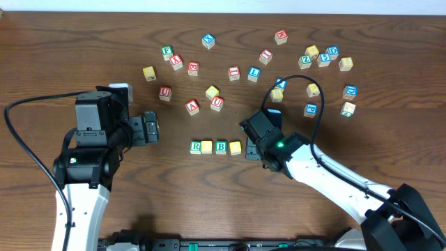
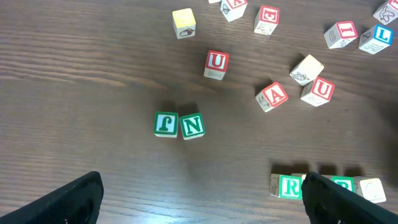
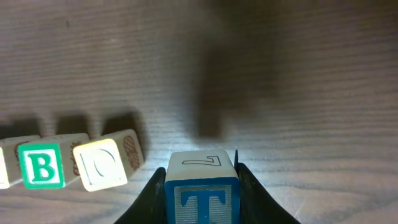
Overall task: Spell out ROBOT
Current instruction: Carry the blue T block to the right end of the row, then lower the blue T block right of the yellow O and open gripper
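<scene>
The table is dark brown wood with a fine straight grain. The blocks are small wooden cubes with pale sides and rounded edges, and some faces have a coloured frame around a letter or a little drawing.

In the right wrist view, the T block shows a blue T in a blue frame on its front face, and a thin outline of a 7 on its pale top. The right gripper pinches this block, with one dark, smooth finger pressed on each side. We cannot tell if the block touches the table.

The T block is at the right end of a row near the middle of the table, close to the last block but apart from it. The row reads: the green R block, a yellow block, the green B block, and a pale block with a faint O.

The left gripper is left of the row, with its black fingers spread wide and holding nothing.
</scene>
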Motion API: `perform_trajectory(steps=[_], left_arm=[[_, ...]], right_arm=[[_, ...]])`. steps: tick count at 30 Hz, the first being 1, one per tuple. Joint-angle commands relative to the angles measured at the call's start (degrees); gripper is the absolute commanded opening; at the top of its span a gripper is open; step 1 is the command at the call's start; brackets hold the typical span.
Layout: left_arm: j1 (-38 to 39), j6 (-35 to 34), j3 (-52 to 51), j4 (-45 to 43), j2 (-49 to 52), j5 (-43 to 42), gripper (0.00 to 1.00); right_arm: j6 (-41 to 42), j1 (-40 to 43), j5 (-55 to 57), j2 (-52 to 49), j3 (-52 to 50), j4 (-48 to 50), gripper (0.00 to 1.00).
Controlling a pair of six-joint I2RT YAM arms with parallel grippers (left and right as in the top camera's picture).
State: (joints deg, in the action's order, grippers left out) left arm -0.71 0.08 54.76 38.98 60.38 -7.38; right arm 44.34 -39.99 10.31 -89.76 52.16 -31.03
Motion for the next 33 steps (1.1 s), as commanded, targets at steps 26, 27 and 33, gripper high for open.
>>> perform_trajectory(steps=[26,27,33], left_arm=[[-0.28,0.74,0.0,0.02,-0.15,-0.13,1.0],[-0.28,0.74,0.0,0.02,-0.15,-0.13,1.0],[-0.28,0.74,0.0,0.02,-0.15,-0.13,1.0]], right_arm=[[-11.65,1.57,-3.45,-8.83,1.14,9.44,0.21],[-11.65,1.36,-3.41,-8.83,1.14,9.42,0.21],[-10.91,-0.31,-3.39,-8.83,1.14,9.44,0.19]])
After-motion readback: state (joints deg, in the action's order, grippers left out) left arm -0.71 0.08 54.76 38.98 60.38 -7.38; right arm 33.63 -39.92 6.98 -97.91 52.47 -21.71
